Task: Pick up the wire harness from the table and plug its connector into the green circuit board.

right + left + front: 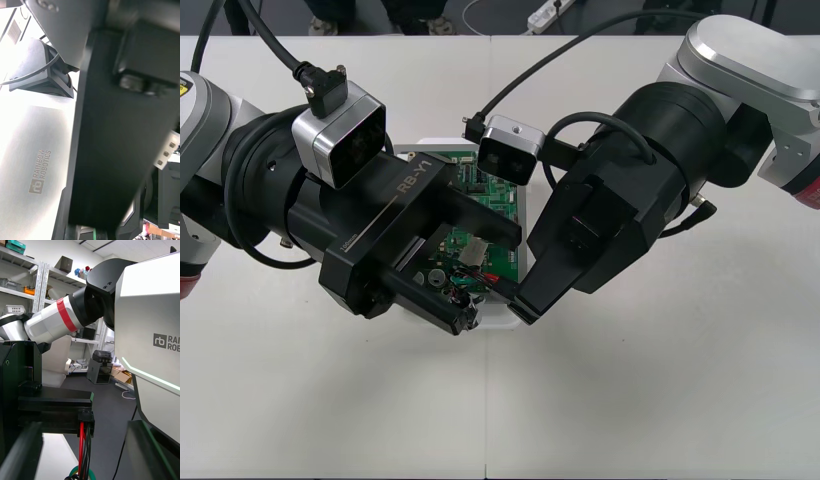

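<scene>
My left pincer [485, 275] is hovering over the near part of the green circuit board [498, 262], its fingers [22, 453] standing wide on either side of the wire harness [472, 283]. My right pincer [525, 300] is gripping the black plug [86, 419] narrowly, with red and black wires hanging below it. I cannot tell whether the plug is seated in the board.

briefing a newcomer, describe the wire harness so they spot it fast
Find the green board on the white table. Over its near edge, inside the open left pincer, is the wire harness: thin red and black wires on a small black plug.
</scene>
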### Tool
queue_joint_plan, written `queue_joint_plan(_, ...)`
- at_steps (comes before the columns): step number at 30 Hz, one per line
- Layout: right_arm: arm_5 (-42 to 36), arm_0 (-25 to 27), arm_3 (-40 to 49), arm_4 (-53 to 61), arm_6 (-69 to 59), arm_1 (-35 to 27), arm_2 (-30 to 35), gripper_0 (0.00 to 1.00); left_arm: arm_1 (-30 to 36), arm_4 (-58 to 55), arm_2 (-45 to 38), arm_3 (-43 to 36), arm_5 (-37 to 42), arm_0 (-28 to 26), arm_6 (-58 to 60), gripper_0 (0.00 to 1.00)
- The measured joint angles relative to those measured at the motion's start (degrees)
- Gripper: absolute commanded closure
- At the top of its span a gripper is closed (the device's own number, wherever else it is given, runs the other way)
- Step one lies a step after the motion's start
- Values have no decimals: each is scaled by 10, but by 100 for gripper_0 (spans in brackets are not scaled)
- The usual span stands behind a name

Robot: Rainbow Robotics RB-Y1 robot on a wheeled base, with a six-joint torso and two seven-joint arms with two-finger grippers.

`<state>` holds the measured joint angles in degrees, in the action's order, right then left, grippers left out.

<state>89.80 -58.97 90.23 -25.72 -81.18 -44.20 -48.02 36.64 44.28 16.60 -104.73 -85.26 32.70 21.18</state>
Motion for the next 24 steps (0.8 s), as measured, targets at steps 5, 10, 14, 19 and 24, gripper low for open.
queue_joint_plan(5,0,0,0,0,0,0,0,100,0,0,0,0,0,0,0,100)
queue_joint_plan(10,0,0,0,0,0,0,0,100,0,0,0,0,0,0,0,100)
queue_joint_plan(14,0,0,0,0,0,0,0,100,0,0,0,0,0,0,0,100)
queue_joint_plan(19,0,0,0,0,2,0,0,100,0,0,0,0,0,0,0,100)
queue_joint_plan(24,0,0,0,0,3,0,0,100,0,0,0,0,0,0,0,100)
